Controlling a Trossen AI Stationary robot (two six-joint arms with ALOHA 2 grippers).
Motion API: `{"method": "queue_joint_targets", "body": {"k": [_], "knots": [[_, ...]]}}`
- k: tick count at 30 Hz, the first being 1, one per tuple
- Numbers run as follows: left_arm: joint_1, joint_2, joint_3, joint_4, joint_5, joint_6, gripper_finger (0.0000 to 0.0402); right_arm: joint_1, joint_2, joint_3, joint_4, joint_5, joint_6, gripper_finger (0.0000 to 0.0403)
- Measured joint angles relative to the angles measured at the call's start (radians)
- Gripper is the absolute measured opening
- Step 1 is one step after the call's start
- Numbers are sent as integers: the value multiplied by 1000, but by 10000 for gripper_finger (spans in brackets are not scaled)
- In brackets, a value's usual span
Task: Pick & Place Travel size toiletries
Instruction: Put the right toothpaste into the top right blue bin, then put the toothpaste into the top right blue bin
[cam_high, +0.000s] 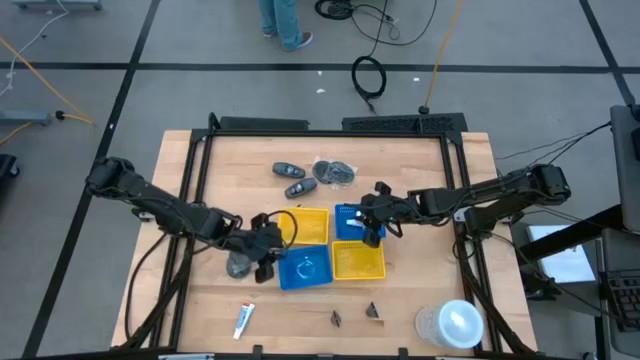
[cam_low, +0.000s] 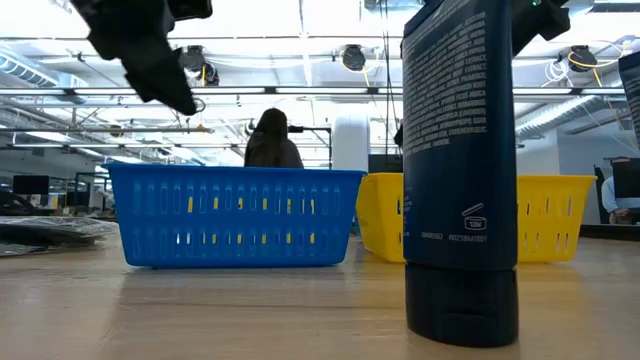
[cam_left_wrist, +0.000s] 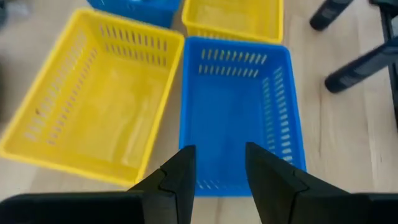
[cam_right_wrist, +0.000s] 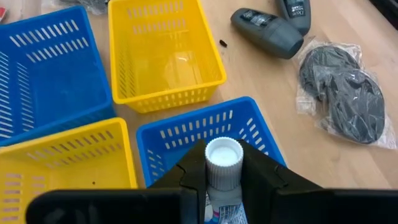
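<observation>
My right jaws are pinching a small white squeeze tube with blue markings, cap pointing forward, over the rear blue slotted plastic basket. A second tube is lying nearly lengthwise near the pale wooden worktop's front edge. My left jaws are hanging parted and empty above the front blue basket.

The wooden surface carried four baskets, two dark bottles, bagged dark discs, one white tube, two dark standing tubes and a white-lidded jar.

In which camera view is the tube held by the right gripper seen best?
The right wrist view: the white-capped tube sits close up between the right gripper fingers, above a blue basket. The high view shows it only small there; the other views miss it.
</observation>
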Motion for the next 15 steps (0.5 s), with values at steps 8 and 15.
{"method": "queue_joint_targets", "body": {"k": [8, 15], "knots": [[-51, 0, 0, -42, 2, -95, 136, 0, 0, 0, -20, -2, 0, 120], [-91, 0, 0, -88, 3, -191, 136, 0, 0, 0, -19, -1, 0, 182]]}}
